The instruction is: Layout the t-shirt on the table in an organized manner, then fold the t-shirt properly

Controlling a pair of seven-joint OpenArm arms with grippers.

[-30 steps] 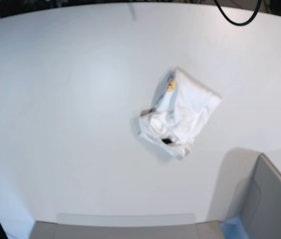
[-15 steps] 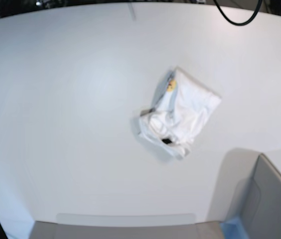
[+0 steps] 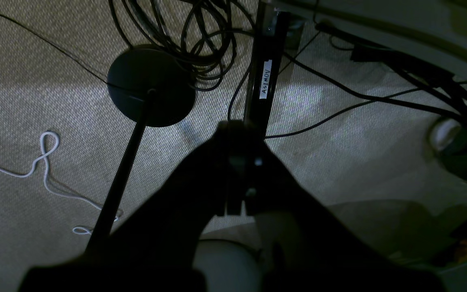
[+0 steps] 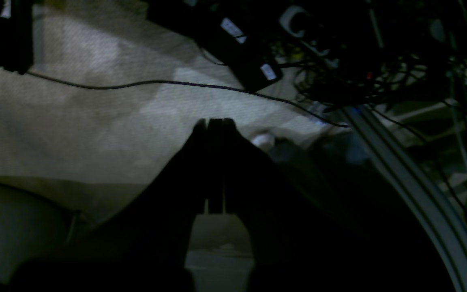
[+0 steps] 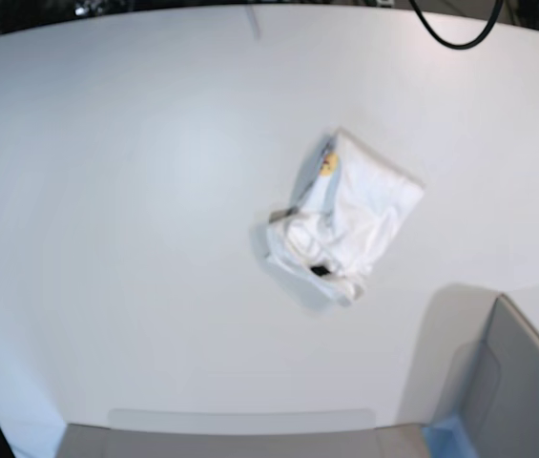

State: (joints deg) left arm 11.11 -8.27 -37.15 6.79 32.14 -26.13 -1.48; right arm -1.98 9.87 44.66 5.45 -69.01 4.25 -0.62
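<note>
nothing on the table has moved since before: the crumpled white cotton t-shirt [image 5: 345,219] lies bunched right of centre on the white tabletop [image 5: 107,191]; both tools, left [image 3: 237,170] and right [image 4: 215,166], hang pressed closed, empty, below over carpet.

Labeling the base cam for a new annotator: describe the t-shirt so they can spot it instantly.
Start from the big white table that fills the base view. A little right of its middle lies the t-shirt, a crumpled white bundle, with the grey box at the lower right corner nearby. It is the only soft, wrinkled thing there, marked by a small yellow spot near its upper left edge.
</note>
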